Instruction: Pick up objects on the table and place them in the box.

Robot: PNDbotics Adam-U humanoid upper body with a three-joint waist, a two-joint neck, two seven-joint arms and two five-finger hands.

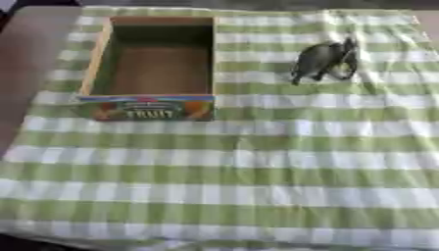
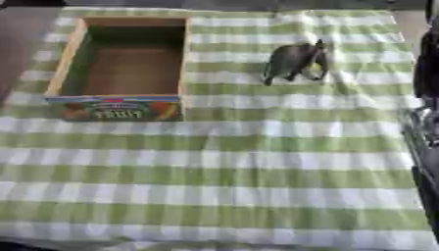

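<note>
Green-and-white checked cloth covers the table. Open cardboard box with a colourful fruit-print front panel sits far left, nothing visible inside. Dark grey animal-shaped figure stands on the cloth, well right of the box. Black robot right arm along right edge; hand state: cannot tell. Left hand out of view.

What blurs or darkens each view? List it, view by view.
Left eye view: soft all over, the box label barely legible, the dark toy animal without detail. Right eye view: equally soft, box interior shaded, a blurred dark robot arm masking the right edge.
</note>
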